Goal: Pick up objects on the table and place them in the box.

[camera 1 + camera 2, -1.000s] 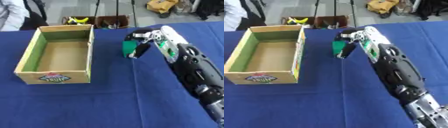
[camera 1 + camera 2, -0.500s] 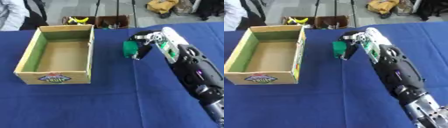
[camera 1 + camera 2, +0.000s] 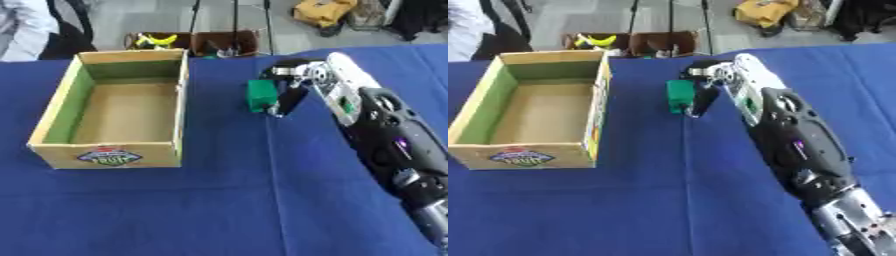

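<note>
One green block [image 3: 260, 95] sits pinched in the curled fingers of my right hand [image 3: 293, 85], over the blue table [image 3: 219, 200] and just right of the cardboard box [image 3: 118, 112]. Nothing lies inside the box that I can see, and the block is apart from its right wall.

Box [image 3: 114, 155] sitting on the table [image 3: 219, 210], left side. Right hand [image 3: 293, 82] reaching in from the right, holding a small block [image 3: 260, 95] to the right of the box, well apart from its wall. Bins [image 3: 197, 42] standing on the floor behind the table.
</note>
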You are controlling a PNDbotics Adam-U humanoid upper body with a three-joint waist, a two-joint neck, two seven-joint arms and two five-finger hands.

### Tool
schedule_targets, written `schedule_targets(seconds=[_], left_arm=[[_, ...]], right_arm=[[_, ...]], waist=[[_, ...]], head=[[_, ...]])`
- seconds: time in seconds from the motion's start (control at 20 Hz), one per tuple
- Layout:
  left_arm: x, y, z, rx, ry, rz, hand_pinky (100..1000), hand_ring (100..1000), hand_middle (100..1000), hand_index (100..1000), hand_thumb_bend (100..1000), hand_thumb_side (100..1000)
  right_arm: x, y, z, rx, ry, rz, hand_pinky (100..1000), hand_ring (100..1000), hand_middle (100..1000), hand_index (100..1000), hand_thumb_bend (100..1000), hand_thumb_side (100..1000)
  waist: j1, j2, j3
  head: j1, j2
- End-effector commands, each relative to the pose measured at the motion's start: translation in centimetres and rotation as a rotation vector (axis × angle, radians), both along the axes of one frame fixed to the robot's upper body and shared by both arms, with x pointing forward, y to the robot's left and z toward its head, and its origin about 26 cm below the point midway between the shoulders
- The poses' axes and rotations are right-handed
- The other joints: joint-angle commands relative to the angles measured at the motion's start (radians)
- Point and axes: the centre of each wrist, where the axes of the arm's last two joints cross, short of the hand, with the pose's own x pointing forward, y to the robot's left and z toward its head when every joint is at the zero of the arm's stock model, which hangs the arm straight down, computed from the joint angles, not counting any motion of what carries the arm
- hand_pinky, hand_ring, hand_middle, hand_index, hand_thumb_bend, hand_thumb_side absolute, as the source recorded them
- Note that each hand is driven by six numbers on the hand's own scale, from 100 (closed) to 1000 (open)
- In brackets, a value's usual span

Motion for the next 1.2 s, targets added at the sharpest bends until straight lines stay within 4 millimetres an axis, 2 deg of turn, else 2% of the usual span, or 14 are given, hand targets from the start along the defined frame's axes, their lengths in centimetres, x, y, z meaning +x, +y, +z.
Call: schedule_targets(seconds=[0.05,0.25,0.3,0.7,0.95,1.2], left_arm=[[-0.1,0.0,0.7,0.012,-0.022,-0.006,243,663,674,832,198,912],[-0.1,0.0,0.7,0.011,-0.023,-0.007,243,663,674,832,197,912],[-0.1,0.0,0.7,0.011,-0.022,-0.007,243,664,674,832,196,912],[0.0,0.0,0.7,0.012,-0.022,-0.007,243,664,675,832,194,911],[0.0,0.0,0.7,0.011,-0.021,-0.008,244,664,675,832,195,912],[0.0,0.0,0.6,0.013,-0.018,-0.011,244,664,674,832,194,911]], right_arm=[[-0.4,-0.5,1.4,0.017,-0.062,-0.013,761,864,717,802,100,158],[-0.3,-0.5,1.3,0.029,-0.086,-0.026,734,836,612,711,100,148],[-0.4,-0.5,1.4,0.036,-0.097,-0.031,728,829,590,688,100,169],[-1.0,0.4,2.7,0.103,-0.174,-0.032,724,825,573,671,100,149],[-2.0,2.6,4.4,0.173,-0.251,0.017,729,823,559,659,100,215],[-2.8,4.8,5.6,0.203,-0.304,0.049,729,818,553,653,100,233]], waist=[[0.001,-0.021,0.000],[0.001,-0.021,0.001],[0.001,-0.021,0.001],[0.000,-0.024,-0.003],[-0.001,-0.031,-0.002],[-0.004,-0.038,0.004]], head=[[-0.003,-0.015],[-0.004,-0.016],[-0.004,-0.016],[-0.004,-0.012],[-0.006,-0.011],[-0.011,-0.010]])
